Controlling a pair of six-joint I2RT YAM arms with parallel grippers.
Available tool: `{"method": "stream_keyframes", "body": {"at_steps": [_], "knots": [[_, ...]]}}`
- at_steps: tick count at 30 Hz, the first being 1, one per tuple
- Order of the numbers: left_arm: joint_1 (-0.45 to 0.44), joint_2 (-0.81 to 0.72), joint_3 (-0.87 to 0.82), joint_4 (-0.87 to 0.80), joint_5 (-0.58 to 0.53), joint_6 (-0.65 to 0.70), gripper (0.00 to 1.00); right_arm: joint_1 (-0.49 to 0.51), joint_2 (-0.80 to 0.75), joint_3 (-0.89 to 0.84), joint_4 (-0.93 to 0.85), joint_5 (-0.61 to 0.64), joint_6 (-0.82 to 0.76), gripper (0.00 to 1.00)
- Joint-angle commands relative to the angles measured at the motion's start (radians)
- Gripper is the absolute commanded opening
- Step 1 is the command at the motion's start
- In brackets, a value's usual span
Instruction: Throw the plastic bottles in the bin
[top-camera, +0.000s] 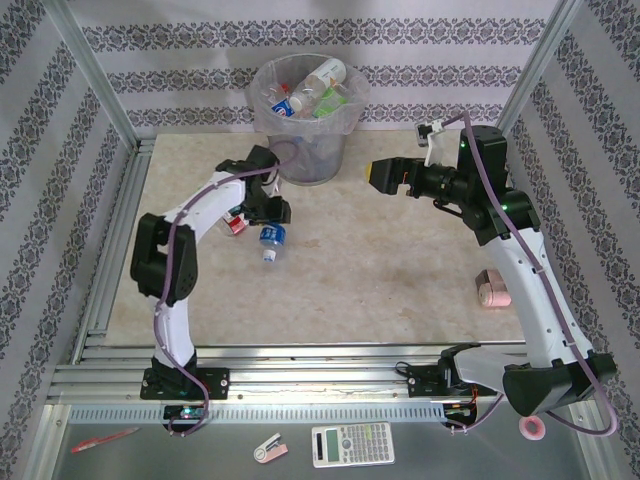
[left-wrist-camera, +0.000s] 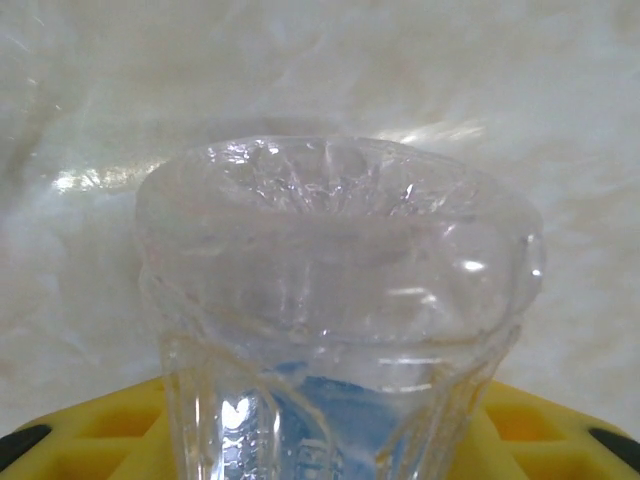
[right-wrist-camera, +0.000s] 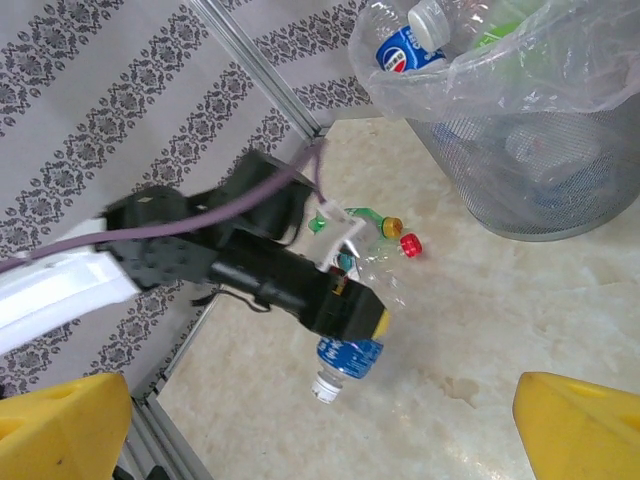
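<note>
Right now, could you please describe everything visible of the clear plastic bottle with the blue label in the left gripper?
The clear plastic bottle with blue label and white cap looks thin and crumpled, its moulded base dimpled. The left gripper clamps its body between yellow fingers, with the label and cap end sticking out beyond them. It is close in front of the round grey bin; whether it touches the tabletop is unclear.

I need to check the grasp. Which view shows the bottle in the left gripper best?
The right wrist view. There the blue-label bottle shows whole, hanging white cap down from the left gripper. The top external view shows it small, just below the gripper. The left wrist view shows its clear base close up, between the yellow fingers.
</note>
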Motion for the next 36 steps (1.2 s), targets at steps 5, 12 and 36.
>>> {"method": "stream_keyframes", "body": {"at_steps": [5,12,36], "knots": [[0.142,-0.201,-0.056,0.147,0.176,-0.229,0.45,0.028,0.037,0.041,0.010,0.002,-0.047,0.98],[0.276,-0.317,-0.209,0.020,0.081,-0.248,0.45,0.026,0.041,0.030,-0.002,0.015,-0.064,0.98],[0.247,0.424,1.209,0.372,0.271,-0.747,1.00,0.017,0.118,0.102,-0.002,-0.001,-0.041,0.98]]}}
